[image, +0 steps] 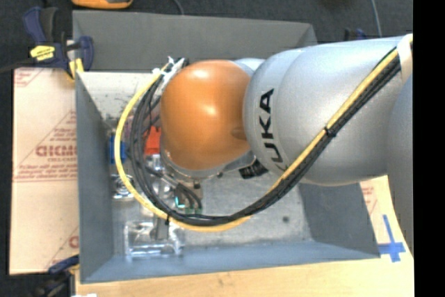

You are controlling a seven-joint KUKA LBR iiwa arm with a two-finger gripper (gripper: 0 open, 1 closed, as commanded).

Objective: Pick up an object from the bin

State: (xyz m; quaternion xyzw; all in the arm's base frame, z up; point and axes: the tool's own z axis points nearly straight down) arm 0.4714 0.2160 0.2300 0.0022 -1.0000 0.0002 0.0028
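The arm hangs low in the grey metal bin (94, 184), likely to reach the small loose clutter (149, 236) at its left; whether the gripper (179, 197) is spread or closed, I cannot tell.

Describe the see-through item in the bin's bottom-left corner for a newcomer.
Find the grey bin and follow its left wall down to the bottom corner, below the arm's orange cover. The clear plastic piece lies there on the floor; unlike the red bit and blue bit higher up, it is colourless.

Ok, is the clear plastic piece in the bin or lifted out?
In the bin: the clear piece lies on the floor in the view's lower-left corner, just below the arm's cables.
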